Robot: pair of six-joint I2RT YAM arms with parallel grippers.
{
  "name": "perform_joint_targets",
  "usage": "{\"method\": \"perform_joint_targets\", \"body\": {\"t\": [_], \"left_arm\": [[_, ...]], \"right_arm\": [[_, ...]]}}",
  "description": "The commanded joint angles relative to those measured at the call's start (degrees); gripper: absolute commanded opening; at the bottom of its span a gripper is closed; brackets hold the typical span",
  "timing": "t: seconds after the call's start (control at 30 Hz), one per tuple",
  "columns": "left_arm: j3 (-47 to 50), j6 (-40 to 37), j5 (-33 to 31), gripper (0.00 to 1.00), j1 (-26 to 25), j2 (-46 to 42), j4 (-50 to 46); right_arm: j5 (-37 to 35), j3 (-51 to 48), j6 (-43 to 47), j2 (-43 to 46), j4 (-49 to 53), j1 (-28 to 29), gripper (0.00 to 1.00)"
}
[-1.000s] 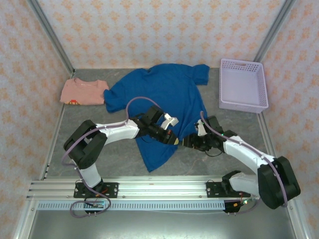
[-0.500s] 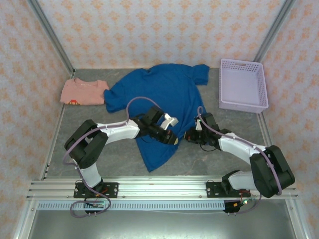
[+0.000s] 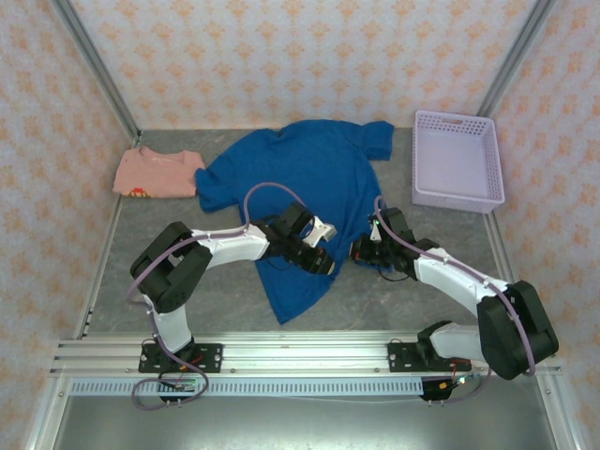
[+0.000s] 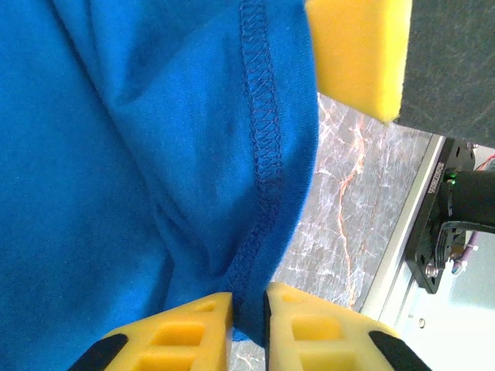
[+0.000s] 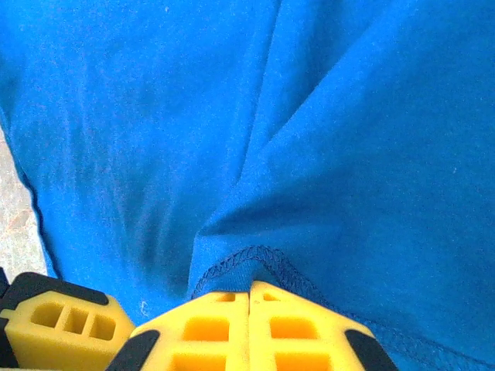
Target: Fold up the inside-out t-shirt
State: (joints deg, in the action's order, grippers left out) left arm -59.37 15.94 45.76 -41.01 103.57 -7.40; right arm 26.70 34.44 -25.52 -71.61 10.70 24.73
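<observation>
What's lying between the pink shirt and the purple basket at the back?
In the top view, the blue t-shirt lies spread between the pink shirt and the basket; a strip of bare table separates it from the basket.

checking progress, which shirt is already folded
The salmon-pink shirt at the far left, a compact folded rectangle; the blue t-shirt lies spread out, unfolded.

— What's the t-shirt (image 5: 309,116) like?
— Matt, soft knit cloth, the hem's stitching raised and rough. My pads (image 5: 209,328) are smooth, moulded yellow, with hollow ribs.
— And beneath?
— The table (image 4: 348,193) is smooth, grey-marbled, faintly glossy; the rail (image 3: 309,352), brushed metal.
</observation>
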Motion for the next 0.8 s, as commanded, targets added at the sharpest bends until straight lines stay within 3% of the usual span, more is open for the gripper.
{"method": "perform_joint_targets", "body": {"t": [0.0,0.4,0.77], "left_arm": [[-1.3,-2.4,-0.6,0.20,-0.3,0.1,-2.7],[-1.3,-2.9,0.0,0.30,-0.3,0.3,-3.4],[-0.8,-2.7,-1.4,0.30,-0.1,-0.7,-3.2]], "right_arm": [[-2.6,1.8,1.7,1.4,3.1,0.2,0.00],[-3.0,2.4,2.2,1.4,4.2,0.1,0.00],[-2.8,2.7,2.3,0.9,4.3,0.2,0.00]]}}
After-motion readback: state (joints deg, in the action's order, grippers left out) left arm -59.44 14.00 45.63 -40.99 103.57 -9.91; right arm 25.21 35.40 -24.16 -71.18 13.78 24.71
